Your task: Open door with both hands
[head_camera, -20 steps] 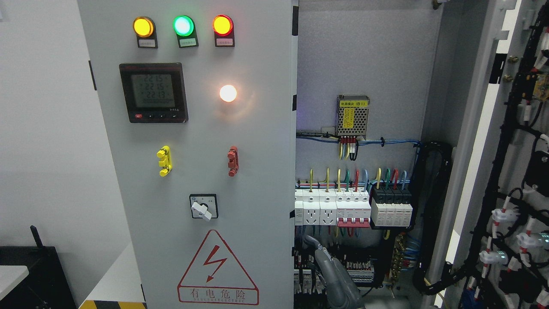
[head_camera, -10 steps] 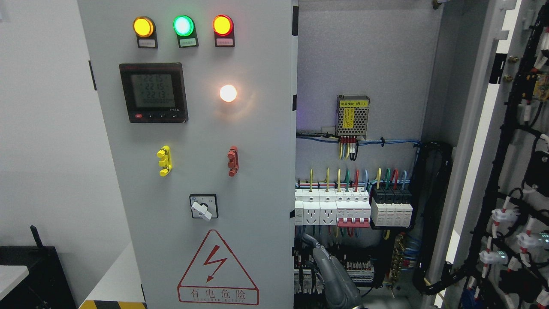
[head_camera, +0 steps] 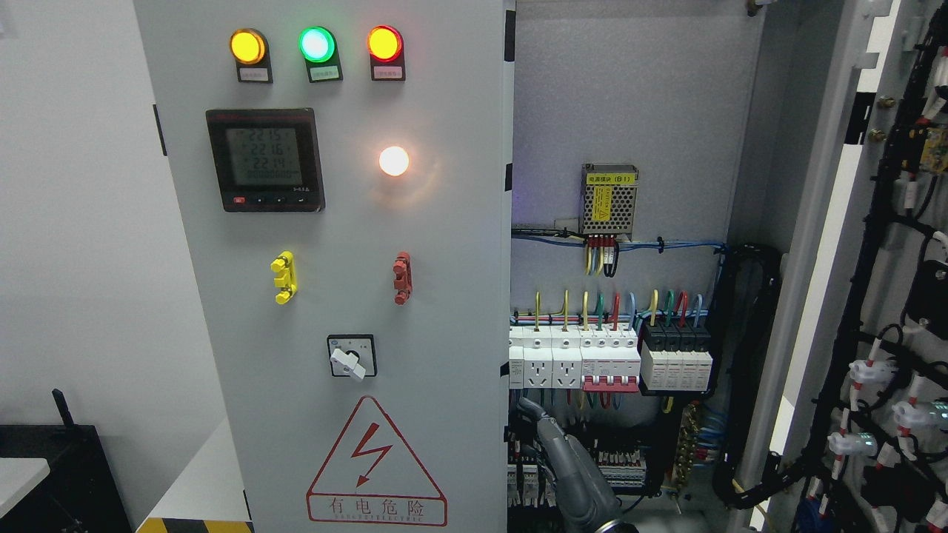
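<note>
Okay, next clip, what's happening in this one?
A humanoid robot stands at an electrical cabinet. The right door is swung wide open, showing wiring on its inner face, and the breakers inside are exposed. The left door, with its lamps, meter and warning sign, is shut. One grey robot hand reaches up from the bottom edge beside the left door's free edge; which arm it belongs to is unclear, and whether it touches the door cannot be told.

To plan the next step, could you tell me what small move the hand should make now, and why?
Probably ease the right hand left to the closed left door's free edge: it sits just beside that edge, the right door already open.
</note>
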You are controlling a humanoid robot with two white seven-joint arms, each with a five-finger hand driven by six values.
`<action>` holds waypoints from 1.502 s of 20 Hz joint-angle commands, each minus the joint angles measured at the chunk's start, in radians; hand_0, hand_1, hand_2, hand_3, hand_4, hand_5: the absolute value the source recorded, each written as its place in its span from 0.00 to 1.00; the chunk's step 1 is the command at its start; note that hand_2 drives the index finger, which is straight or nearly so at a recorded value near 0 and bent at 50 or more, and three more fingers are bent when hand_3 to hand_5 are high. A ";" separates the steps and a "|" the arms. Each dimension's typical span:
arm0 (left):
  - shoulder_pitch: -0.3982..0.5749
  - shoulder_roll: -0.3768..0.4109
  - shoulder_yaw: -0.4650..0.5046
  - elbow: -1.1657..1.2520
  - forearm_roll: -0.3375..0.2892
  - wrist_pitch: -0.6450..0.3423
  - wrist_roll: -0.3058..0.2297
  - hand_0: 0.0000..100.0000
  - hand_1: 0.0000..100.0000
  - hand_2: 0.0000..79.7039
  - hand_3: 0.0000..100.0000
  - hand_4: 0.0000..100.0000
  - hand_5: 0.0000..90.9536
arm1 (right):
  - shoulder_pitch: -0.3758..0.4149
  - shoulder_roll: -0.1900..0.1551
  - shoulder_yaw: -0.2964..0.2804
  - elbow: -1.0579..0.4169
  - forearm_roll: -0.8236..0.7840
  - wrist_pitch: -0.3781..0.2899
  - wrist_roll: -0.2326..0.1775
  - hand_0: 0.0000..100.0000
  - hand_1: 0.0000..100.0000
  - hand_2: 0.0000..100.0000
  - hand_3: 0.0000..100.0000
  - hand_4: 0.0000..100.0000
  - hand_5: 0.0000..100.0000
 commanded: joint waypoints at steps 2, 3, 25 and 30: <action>0.000 -0.034 -0.033 0.000 0.000 -0.004 -0.001 0.00 0.00 0.00 0.00 0.00 0.00 | -0.006 0.031 0.017 0.005 -0.004 0.001 0.025 0.39 0.00 0.00 0.00 0.00 0.00; 0.001 -0.034 -0.032 0.000 0.001 -0.004 -0.001 0.00 0.00 0.00 0.00 0.00 0.00 | -0.006 0.031 0.016 0.004 -0.004 0.001 0.025 0.39 0.00 0.00 0.00 0.00 0.00; 0.000 -0.034 -0.030 -0.003 0.006 -0.012 -0.002 0.00 0.00 0.00 0.00 0.00 0.00 | -0.049 0.031 0.011 0.053 -0.007 0.001 0.071 0.39 0.00 0.00 0.00 0.00 0.00; 0.001 -0.034 -0.031 -0.003 0.006 -0.012 -0.002 0.00 0.00 0.00 0.00 0.00 0.00 | -0.049 0.029 0.013 0.059 -0.035 0.001 0.093 0.39 0.00 0.00 0.00 0.00 0.00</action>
